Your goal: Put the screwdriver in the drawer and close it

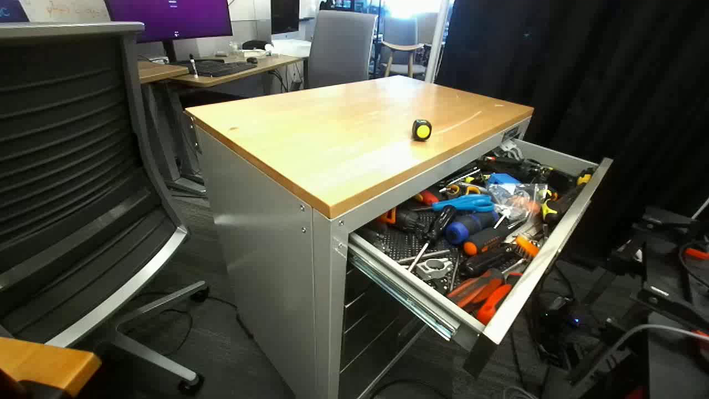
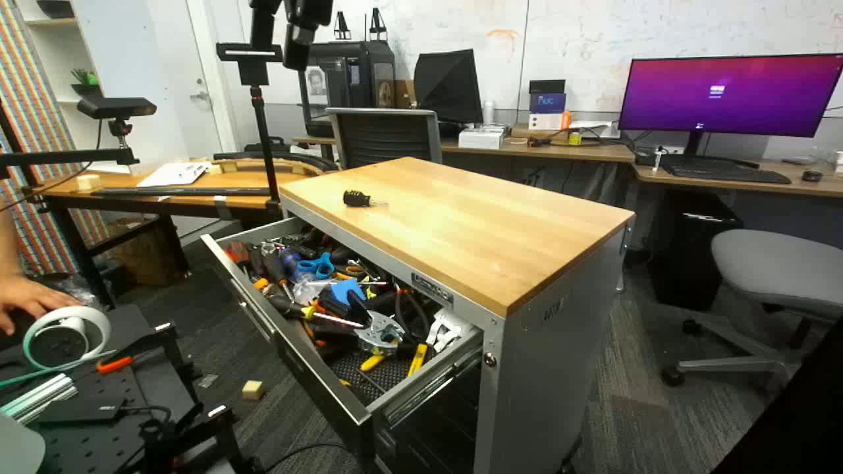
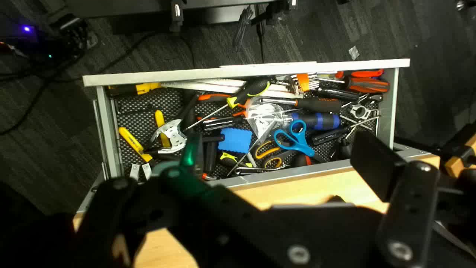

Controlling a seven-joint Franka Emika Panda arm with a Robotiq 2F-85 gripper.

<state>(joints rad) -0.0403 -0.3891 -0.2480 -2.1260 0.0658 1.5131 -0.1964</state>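
Note:
The stubby black and yellow screwdriver [image 1: 421,130] lies on the wooden top near the drawer-side edge; it also shows in an exterior view [image 2: 357,198] with its short shaft. In the wrist view my gripper mostly hides that area; a small dark shape [image 3: 336,200] peeks out there, and I cannot tell if it is the screwdriver. The wide grey drawer [image 1: 553,247] is pulled out, its front panel also in view [image 3: 245,70]. My gripper [image 3: 277,152] is open and empty, above the top's edge. Its black fingers [image 2: 280,49] hang high above the cabinet in an exterior view.
The drawer holds several tools, including blue scissors [image 3: 293,138], a blue-banded driver [image 3: 316,121] and a metal clamp [image 3: 173,136]. The cabinet's wooden top [image 2: 461,217] is beside it. A black cart [image 2: 125,395] and a person's hand [image 2: 26,299] are near the drawer front.

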